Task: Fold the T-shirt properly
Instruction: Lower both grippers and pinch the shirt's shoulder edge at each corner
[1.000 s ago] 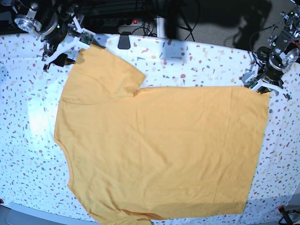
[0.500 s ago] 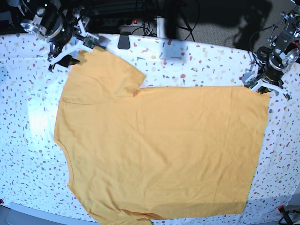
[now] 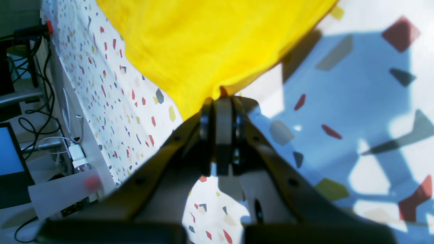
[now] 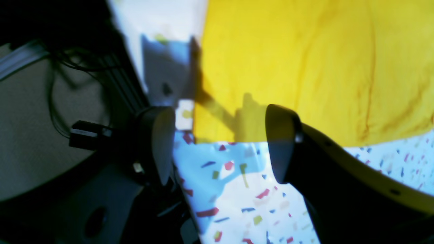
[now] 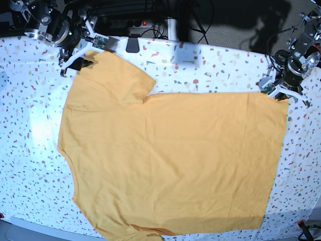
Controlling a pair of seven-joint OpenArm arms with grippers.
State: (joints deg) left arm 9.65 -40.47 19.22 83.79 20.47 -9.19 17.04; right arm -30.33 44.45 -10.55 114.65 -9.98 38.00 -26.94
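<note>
The T-shirt [image 5: 170,160] lay spread flat on the speckled cloth [image 5: 30,130], its nearest edge with the lower sleeve cut off by the base view's bottom border. At the shirt's far hem corner, the left gripper [image 3: 220,101] was clamped tight on a pinch of the yellow fabric, though its blurred pads [image 3: 223,135] hid how much cloth sat between them. At the far sleeve's tip, the right gripper [image 4: 218,140] stood wide apart and grasped nothing, one finger [image 4: 281,142] over the sleeve's edge and the other beside it, neither touching the fabric.
</note>
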